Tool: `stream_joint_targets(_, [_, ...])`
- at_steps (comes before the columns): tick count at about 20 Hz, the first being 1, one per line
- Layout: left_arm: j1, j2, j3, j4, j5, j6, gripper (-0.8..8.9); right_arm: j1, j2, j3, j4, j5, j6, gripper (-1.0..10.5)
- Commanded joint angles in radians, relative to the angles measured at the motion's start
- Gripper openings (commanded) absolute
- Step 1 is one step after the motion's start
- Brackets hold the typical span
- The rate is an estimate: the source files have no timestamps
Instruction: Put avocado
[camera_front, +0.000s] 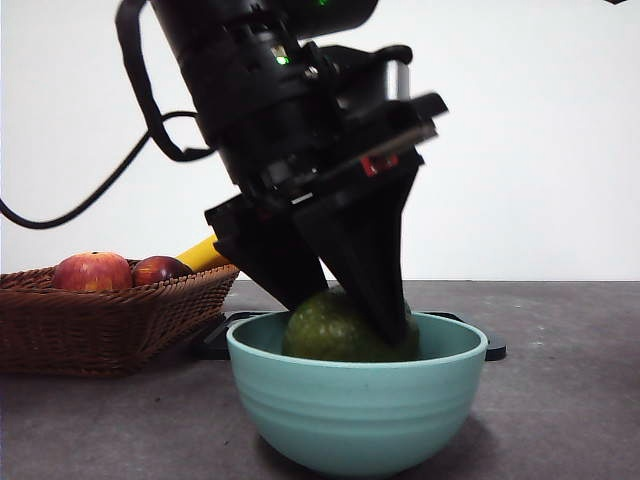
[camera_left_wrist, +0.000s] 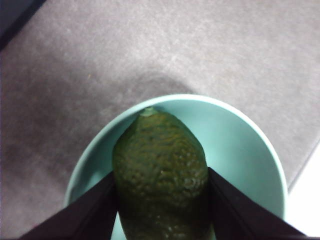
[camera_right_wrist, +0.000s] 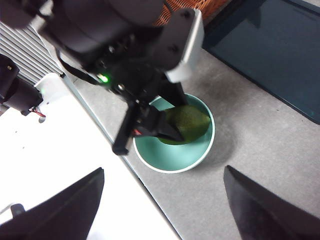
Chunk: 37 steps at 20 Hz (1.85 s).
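The avocado (camera_front: 330, 328) is dark green with bumpy skin and sits inside the teal bowl (camera_front: 355, 415) in the middle of the table. My left gripper (camera_front: 335, 315) reaches down into the bowl from above, its two black jaws closed against the avocado's sides; the left wrist view shows the avocado (camera_left_wrist: 160, 175) pinched between them over the bowl (camera_left_wrist: 240, 145). My right gripper (camera_right_wrist: 165, 210) is open and empty, held high above the table, looking down on the bowl (camera_right_wrist: 172, 155), the avocado (camera_right_wrist: 187, 124) and the left arm.
A wicker basket (camera_front: 105, 325) at the left holds two red apples (camera_front: 92, 272) and a yellow banana (camera_front: 203, 254). A flat black tray (camera_front: 215, 340) lies behind the bowl. A dark panel (camera_right_wrist: 275, 45) lies on the table past the bowl.
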<state>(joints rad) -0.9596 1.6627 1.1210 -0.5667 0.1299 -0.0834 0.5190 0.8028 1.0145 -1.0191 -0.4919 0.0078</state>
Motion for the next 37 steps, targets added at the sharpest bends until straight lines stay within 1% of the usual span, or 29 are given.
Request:
stream_joint_targets(1, [-0.016, 0.034, 0.013, 0.014, -0.003, 0.019, 1.86, 0.008, 0.006, 0.020, 0.009, 0.003, 0.011, 3.8])
stream_joint_targets(5, [-0.031, 0.045, 0.013, 0.008, -0.003, 0.019, 2.02, 0.008, 0.006, 0.020, 0.009, 0.003, 0.011, 3.8])
stream_joint_targets(8, [-0.036, 0.045, 0.013, 0.010, -0.003, 0.019, 3.44, 0.008, 0.006, 0.020, 0.009, 0.003, 0.011, 3.8])
stream_joint_targets(13, [-0.035, 0.045, 0.015, 0.003, -0.003, 0.011, 3.49, 0.008, 0.006, 0.020, 0.009, 0.003, 0.010, 3.8])
stream_joint_targets(16, [-0.035, 0.029, 0.047, -0.039, -0.003, 0.011, 3.47, 0.008, 0.006, 0.020, 0.009, 0.003, 0.010, 3.8])
stream_joint_targets(18, [-0.031, 0.000, 0.070, -0.046, -0.003, 0.011, 3.47, 0.008, 0.006, 0.020, 0.009, 0.003, 0.010, 3.8])
stream_joint_targets(21, [0.004, -0.087, 0.085, -0.034, -0.003, 0.011, 3.47, 0.008, 0.006, 0.020, 0.009, 0.003, 0.010, 3.8])
stream_joint_targets(24, [0.087, -0.209, 0.085, -0.034, -0.003, 0.003, 3.47, 0.008, 0.006, 0.020, 0.009, 0.028, 0.010, 3.8])
stream_joint_targets(28, [0.241, -0.375, 0.084, -0.039, -0.003, -0.001, 3.47, 0.008, 0.007, 0.020, 0.009, 0.033, 0.010, 3.8])
stream_joint_targets(32, [0.389, -0.500, 0.074, -0.097, 0.007, -0.002, 3.46, 0.008, 0.007, 0.020, 0.010, 0.051, 0.010, 3.8])
stream_joint_targets(35, [0.460, -0.590, 0.016, -0.126, 0.060, -0.001, 3.46, 0.008, 0.007, 0.020, 0.024, 0.055, 0.010, 3.8])
stream_joint_targets(37, [0.485, -0.651, -0.052, -0.134, 0.098, -0.001, 3.46, 0.008, 0.009, 0.020, 0.045, 0.055, 0.011, 3.8])
